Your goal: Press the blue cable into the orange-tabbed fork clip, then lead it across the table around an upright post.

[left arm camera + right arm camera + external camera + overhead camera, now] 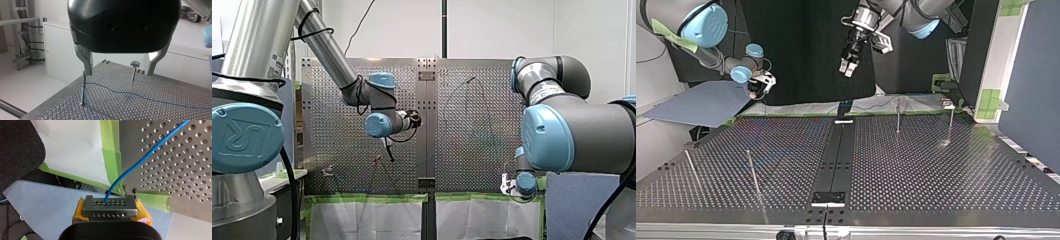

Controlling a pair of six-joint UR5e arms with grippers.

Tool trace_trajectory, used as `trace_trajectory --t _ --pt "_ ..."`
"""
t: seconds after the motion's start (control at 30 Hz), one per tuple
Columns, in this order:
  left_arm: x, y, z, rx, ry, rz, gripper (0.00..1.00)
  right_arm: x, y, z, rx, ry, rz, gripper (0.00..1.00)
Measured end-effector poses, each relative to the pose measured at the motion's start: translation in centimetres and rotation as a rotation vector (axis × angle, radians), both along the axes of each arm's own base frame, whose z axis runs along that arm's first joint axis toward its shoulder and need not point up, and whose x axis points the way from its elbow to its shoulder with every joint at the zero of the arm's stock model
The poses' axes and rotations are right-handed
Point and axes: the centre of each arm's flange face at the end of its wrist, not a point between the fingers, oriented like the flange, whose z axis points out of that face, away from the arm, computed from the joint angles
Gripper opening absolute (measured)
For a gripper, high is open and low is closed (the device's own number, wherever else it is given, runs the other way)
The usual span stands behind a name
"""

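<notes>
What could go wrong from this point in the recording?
1. The right gripper holds the cable off the corner of the table, so a pull may drag it across the curled tape and snag.
2. The left gripper, jaws open, holds nothing. The cable lies slack by a post, so a tug could slide it off course.
</notes>
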Motion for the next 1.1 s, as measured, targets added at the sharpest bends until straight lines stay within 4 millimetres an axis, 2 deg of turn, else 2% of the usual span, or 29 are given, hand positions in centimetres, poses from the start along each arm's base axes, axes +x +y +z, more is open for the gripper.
trace_trajectory --t 0.57,0.93,1.1 --pt "-4.4 3.4 -4.2 -0.046 0.044 -0.022 1.00 0.2 0.1 0.0 0.001 0.005 0.007 0.00" --pt "-8.5 7.3 -8.0 0.069 0.203 0.004 1.00 0.5 0.0 0.1 -0.001 0.009 0.014 0.00" --pt "-9.0 8.1 -8.7 0.100 0.241 0.014 1.00 0.6 0.1 0.1 0.001 0.010 0.017 0.00"
